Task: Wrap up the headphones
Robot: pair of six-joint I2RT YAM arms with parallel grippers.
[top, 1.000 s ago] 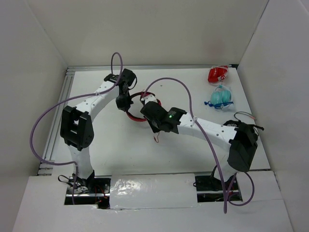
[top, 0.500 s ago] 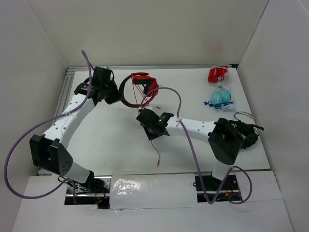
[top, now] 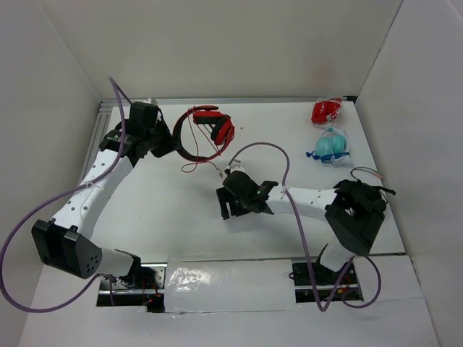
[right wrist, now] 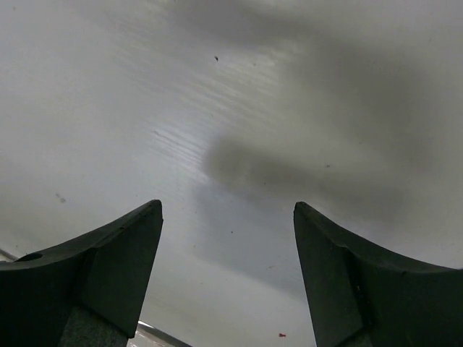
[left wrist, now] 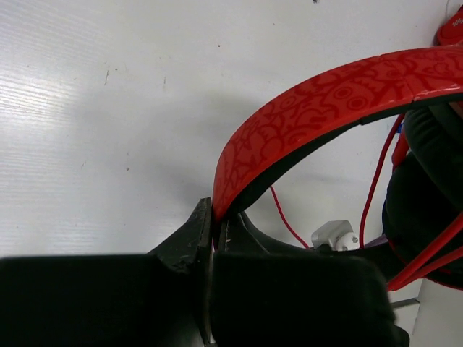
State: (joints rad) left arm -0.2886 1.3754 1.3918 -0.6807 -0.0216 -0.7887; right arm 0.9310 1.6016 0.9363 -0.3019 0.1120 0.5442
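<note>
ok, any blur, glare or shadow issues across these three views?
Top external: sharp, glare on the glossy strip at the near edge. Left wrist: headphones band crisp, left end effector dark and soft. Right wrist: table hazy, soft shadow patch centre.

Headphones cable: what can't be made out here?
- cable end: left wrist view, runs behind the left claw.
- ear pad: left wrist view, cut off by the right edge.
- Grip of left claw on headband: top view, hidden by the wrist.

White table (top: 181,231) inside plain white walls (top: 239,50), with perhaps a metal rail (top: 275,100) along its far edge.
</note>
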